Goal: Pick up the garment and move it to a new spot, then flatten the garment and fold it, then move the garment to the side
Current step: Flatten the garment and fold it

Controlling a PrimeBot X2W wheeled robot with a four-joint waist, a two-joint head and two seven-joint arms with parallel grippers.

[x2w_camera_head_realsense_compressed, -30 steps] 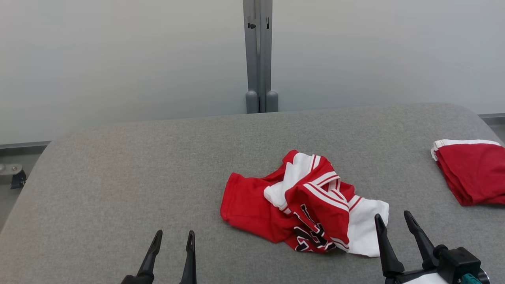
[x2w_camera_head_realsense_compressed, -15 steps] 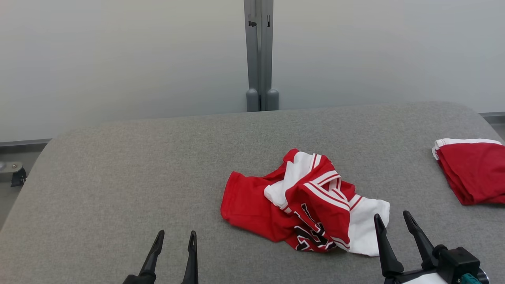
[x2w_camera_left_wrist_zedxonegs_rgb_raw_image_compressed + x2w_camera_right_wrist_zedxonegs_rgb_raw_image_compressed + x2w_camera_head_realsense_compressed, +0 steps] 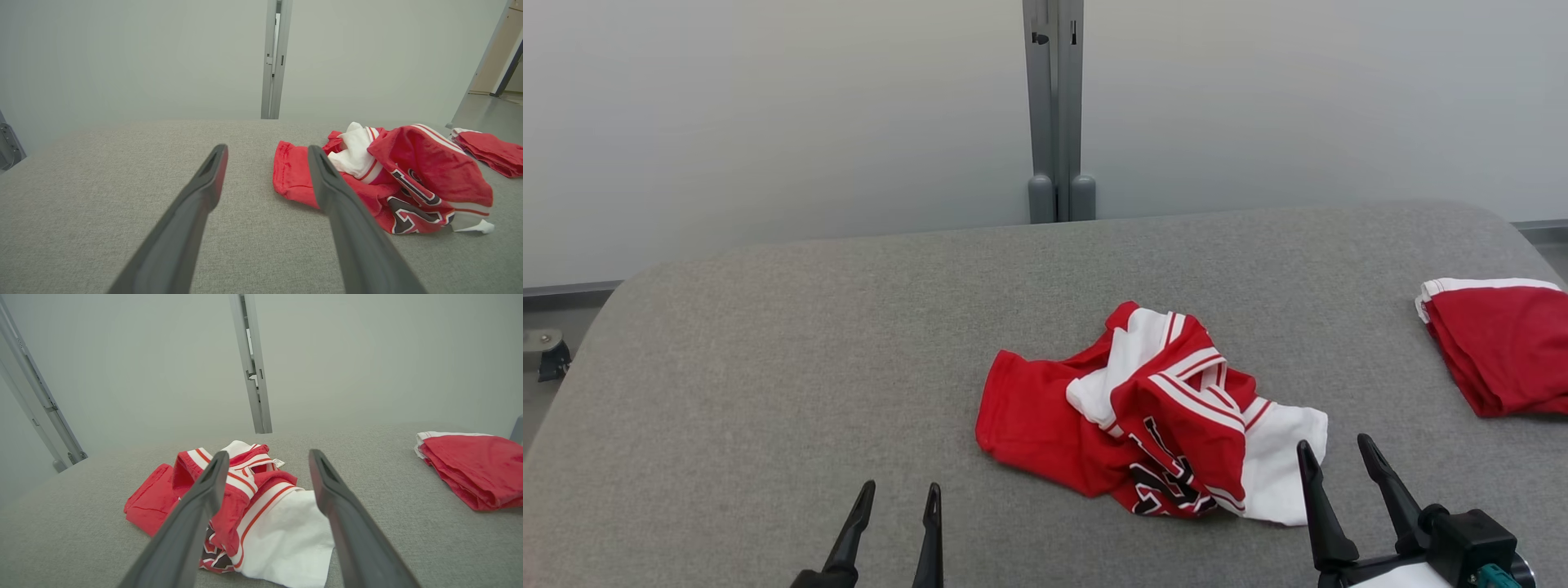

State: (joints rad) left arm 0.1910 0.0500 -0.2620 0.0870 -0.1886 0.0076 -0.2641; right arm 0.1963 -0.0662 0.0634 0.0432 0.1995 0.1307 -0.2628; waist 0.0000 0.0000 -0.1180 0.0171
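Not much to actually read here tbh. The crumpled red and white garment [image 3: 1029, 416] has chunky black lettering [image 3: 1164, 483] with white outlines on the red part, but it's bunched into the folds. Only bits of characters show, so I can't make out a word or number. There's a tiny white tag [image 3: 279, 462] at its far edge too, way too small to read

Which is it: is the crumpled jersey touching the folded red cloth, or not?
Apart. The head view shows a strip of bare grey table between the crumpled red-and-white jersey and the folded red garment.
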